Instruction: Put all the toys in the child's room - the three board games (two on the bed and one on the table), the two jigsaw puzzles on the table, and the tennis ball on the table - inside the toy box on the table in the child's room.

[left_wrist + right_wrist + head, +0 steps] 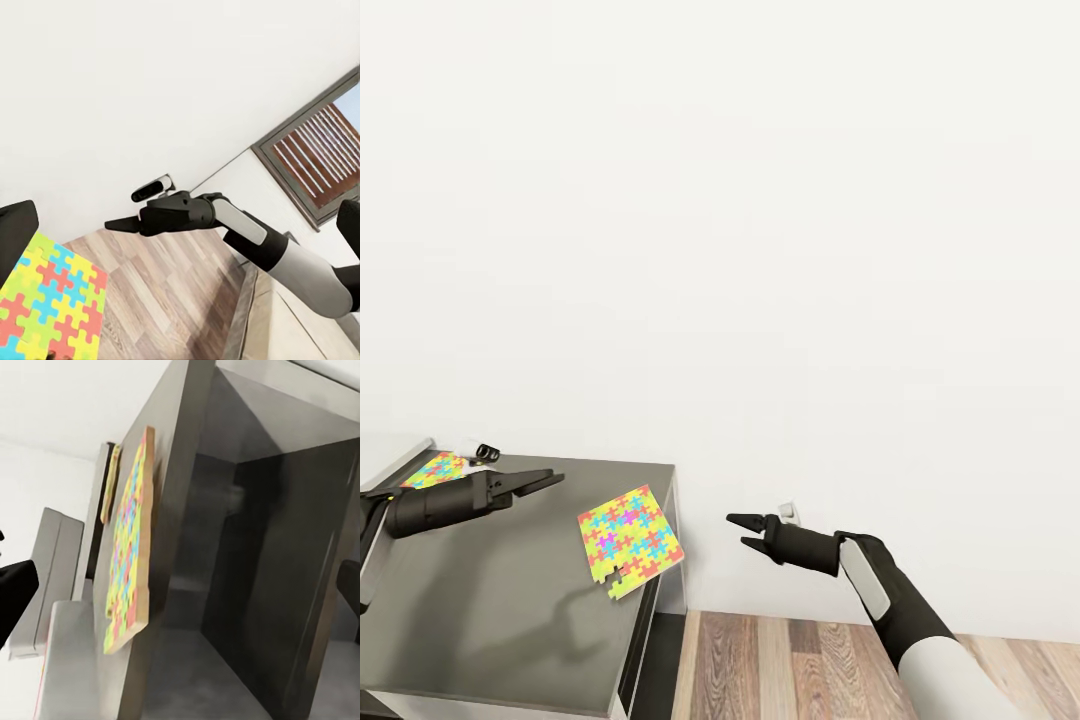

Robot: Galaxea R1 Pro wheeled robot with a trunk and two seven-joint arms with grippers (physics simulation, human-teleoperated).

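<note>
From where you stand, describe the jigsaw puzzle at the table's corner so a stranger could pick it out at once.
Find the dark-grey table against the white wall, at the head view's lower left. At its far right corner, by the edge, lies a thin flat jigsaw puzzle in yellow, green, pink and blue. Unlike the second puzzle at the table's far left, behind the left gripper, this one sits nearest the right gripper and slightly overhangs the edge.

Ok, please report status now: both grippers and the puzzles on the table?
Left gripper over the table, empty. Right gripper beside the table edge, off it, empty. Near jigsaw puzzle at the table corner, overhanging. Second puzzle behind left arm. Nothing blocking.
</note>
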